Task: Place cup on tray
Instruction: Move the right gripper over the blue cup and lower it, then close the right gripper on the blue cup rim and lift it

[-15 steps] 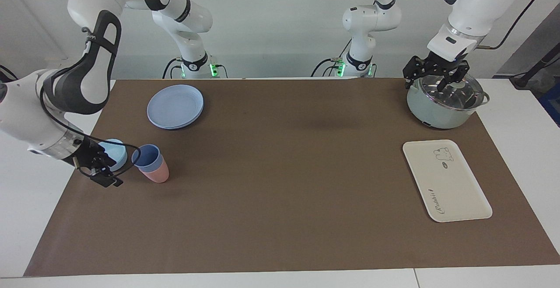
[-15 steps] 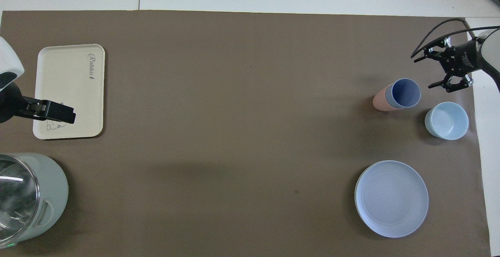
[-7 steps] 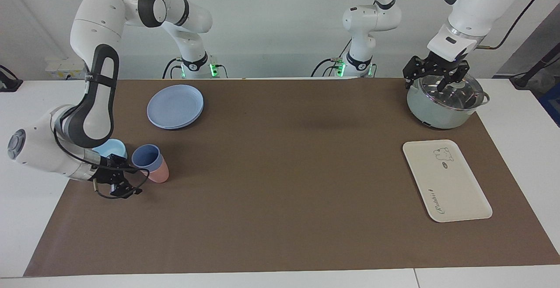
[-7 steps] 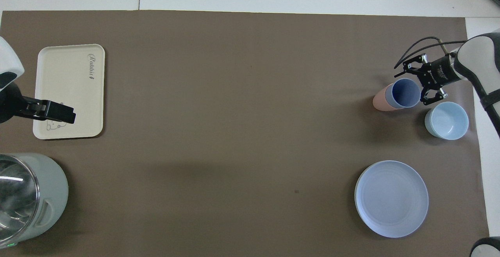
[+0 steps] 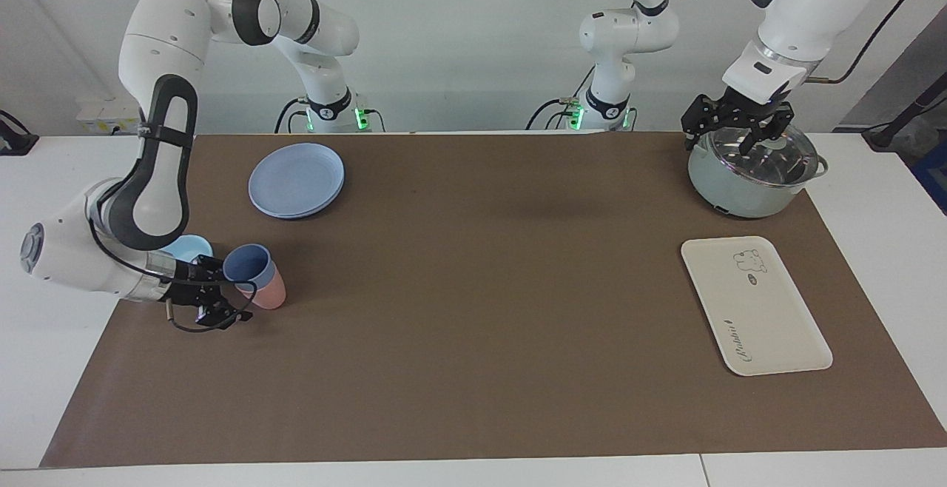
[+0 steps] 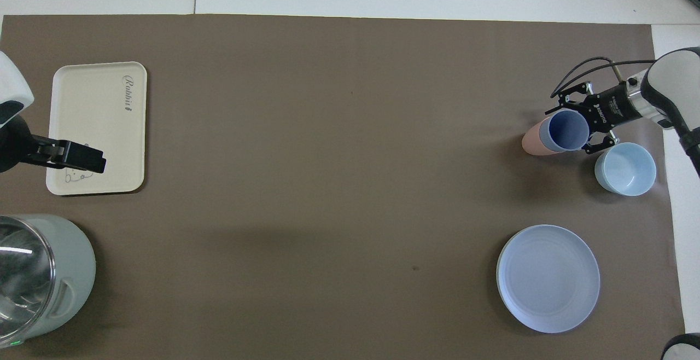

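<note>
Right gripper (image 5: 222, 296) low at the cup (image 5: 249, 263), fingers apart around its rim, not visibly clamped. Cup stands upright, nested in a pink cup (image 5: 271, 292), near the table edge at the right arm's end, just beside a pale bowl (image 6: 625, 168).

Left gripper (image 5: 736, 127) waits, fingers apart, high above the table.

Progress: nothing lifted yet; grasp, carry and set-down remain. Tray (image 5: 755, 305) bare, well apart at the left arm's end.

Cup: small, periwinkle, matte, tapered, no handle.
</note>
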{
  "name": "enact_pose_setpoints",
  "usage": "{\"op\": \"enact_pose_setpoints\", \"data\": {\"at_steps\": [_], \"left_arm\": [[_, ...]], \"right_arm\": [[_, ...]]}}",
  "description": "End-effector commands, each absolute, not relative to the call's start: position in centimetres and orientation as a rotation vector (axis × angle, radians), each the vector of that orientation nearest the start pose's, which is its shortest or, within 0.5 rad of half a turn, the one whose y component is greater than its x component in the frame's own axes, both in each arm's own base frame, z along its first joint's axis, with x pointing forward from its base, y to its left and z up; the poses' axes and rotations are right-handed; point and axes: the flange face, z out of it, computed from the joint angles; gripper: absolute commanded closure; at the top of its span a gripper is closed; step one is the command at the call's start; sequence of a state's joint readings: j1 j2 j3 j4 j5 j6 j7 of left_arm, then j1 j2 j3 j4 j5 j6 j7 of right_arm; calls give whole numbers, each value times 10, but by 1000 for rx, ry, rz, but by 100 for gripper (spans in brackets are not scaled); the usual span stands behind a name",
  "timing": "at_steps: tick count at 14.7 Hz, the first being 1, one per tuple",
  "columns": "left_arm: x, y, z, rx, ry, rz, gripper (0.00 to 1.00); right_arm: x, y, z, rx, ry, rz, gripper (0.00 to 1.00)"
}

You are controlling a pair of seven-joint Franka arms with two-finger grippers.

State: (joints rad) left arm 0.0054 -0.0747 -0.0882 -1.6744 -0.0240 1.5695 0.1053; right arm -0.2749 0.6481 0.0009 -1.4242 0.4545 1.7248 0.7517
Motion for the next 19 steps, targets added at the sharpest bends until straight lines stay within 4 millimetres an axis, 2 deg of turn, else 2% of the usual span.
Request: {"op": "enact_pose_setpoints", "data": {"at_steps": [1, 5, 11, 12, 13, 14, 16, 19], "left_arm": [[523, -47, 615, -3127, 278, 66, 0], [524, -47, 615, -3128, 276, 61, 0], [523, -46, 616, -3128, 273, 58, 0], [523, -46, 615, -3128, 269, 61, 0], [524, -46, 613, -3128, 266, 61, 0], [522, -47, 610, -3128, 268, 68, 0], [520, -48, 611, -3127, 271, 58, 0], [523, -53, 612, -3145, 213, 23, 0]], "right_arm": [[653, -148, 305, -2203, 1539, 655, 9], [653, -145, 303, -2176, 1541, 662, 9], [636, -134, 288, -2051, 1570, 697, 11], [633, -133, 288, -2045, 1571, 705, 28], [630, -131, 288, -2028, 1566, 724, 78], [628, -126, 287, -2006, 1556, 754, 100], [626, -120, 290, -1992, 1544, 776, 100], [624, -100, 313, -2018, 1489, 809, 100]]}}
